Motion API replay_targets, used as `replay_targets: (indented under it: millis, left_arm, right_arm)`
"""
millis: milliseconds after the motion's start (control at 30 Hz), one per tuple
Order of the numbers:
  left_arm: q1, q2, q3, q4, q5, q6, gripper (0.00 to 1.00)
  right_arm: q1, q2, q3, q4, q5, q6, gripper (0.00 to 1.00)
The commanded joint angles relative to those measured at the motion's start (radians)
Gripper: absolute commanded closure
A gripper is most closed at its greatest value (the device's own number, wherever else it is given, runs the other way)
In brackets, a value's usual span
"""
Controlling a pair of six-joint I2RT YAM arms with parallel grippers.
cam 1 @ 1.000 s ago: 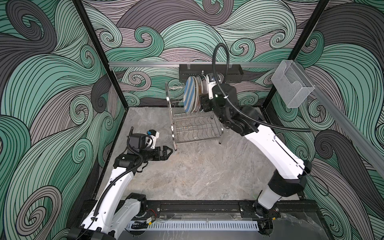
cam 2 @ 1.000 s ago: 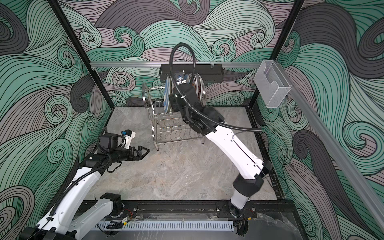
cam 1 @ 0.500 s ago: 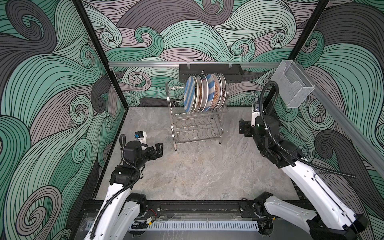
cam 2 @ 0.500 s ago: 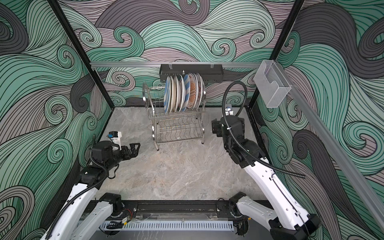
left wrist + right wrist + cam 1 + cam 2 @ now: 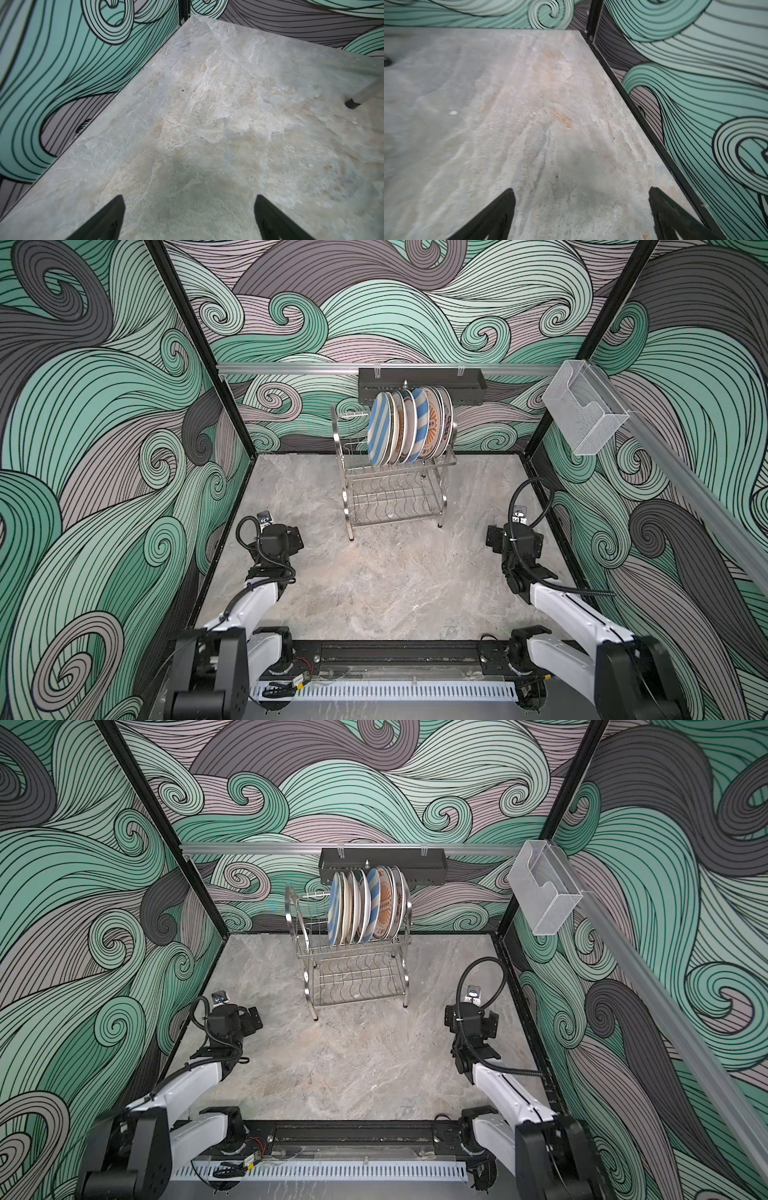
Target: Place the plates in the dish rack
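Steel rack (image 5: 395,499) holds the plates (image 5: 432,427) upright | left jaws and right jaws wide, empty (bench (image 5: 374,593) bare) | looks done: I park clear of rack legs.

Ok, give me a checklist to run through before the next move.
The plates stand on edge in the upper tier of the dish rack: ok.
No plate lies on the table in both top views: ok.
The left gripper is open, nothing held: ok.
The right gripper is open, nothing held: ok.
Both grippers are apart from the dish rack: ok.
Each plate sits in its own slot: cannot tell.
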Motion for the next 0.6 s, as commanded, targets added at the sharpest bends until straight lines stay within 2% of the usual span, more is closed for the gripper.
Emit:
replay_targets:
  millis: [0,67,133,200,233,267,300,333,367,400,467,500,567]
  left_arm:
    - [0.046,0.064,0.061,0.135,0.174,0.041,0.01]
    - [0.047,0.088,0.044,0.219,0.215,0.052,0.01]
    - [0.047,0.128,0.020,0.338,0.261,0.072,0.02]
    - [0.051,0.254,-0.012,0.516,0.284,0.080,0.01]
    - [0.051,0.298,-0.009,0.549,0.345,0.112,0.01]
    - [0.051,0.338,0.019,0.551,0.397,0.140,0.02]
    - [0.045,0.357,0.052,0.513,0.419,0.158,0.01]
    - [0.028,0.346,0.074,0.454,0.385,0.165,0.01]
    - [0.015,0.324,0.102,0.361,0.353,0.157,0.01]
    - [0.007,0.329,0.107,0.360,0.336,0.166,0.01]
    - [0.006,0.339,0.092,0.406,0.346,0.177,0.01]
    - [0.006,0.329,0.106,0.363,0.338,0.165,0.01]
    - [0.005,0.332,0.104,0.373,0.338,0.168,0.01]
  right_arm:
    - [-0.039,0.072,-0.016,0.333,-0.122,0.031,0.00]
    - [-0.051,0.175,-0.022,0.498,-0.169,-0.010,0.00]
    - [-0.061,0.244,0.039,0.407,-0.232,-0.013,0.00]
    - [-0.055,0.343,0.011,0.559,-0.272,-0.044,0.00]
    - [-0.054,0.389,0.005,0.613,-0.275,-0.046,0.00]
    - [-0.049,0.426,0.006,0.681,-0.294,-0.068,0.00]
    - [-0.043,0.408,0.028,0.614,-0.323,-0.085,0.00]
    - [-0.041,0.384,0.052,0.518,-0.326,-0.084,0.00]
    - [-0.042,0.394,0.036,0.561,-0.328,-0.086,0.00]
    - [-0.040,0.416,0.030,0.617,-0.327,-0.088,0.00]
    - [-0.041,0.397,0.038,0.571,-0.328,-0.087,0.00]
    - [-0.041,0.390,0.043,0.544,-0.329,-0.086,0.00]
    - [-0.041,0.401,0.036,0.581,-0.327,-0.087,0.00]
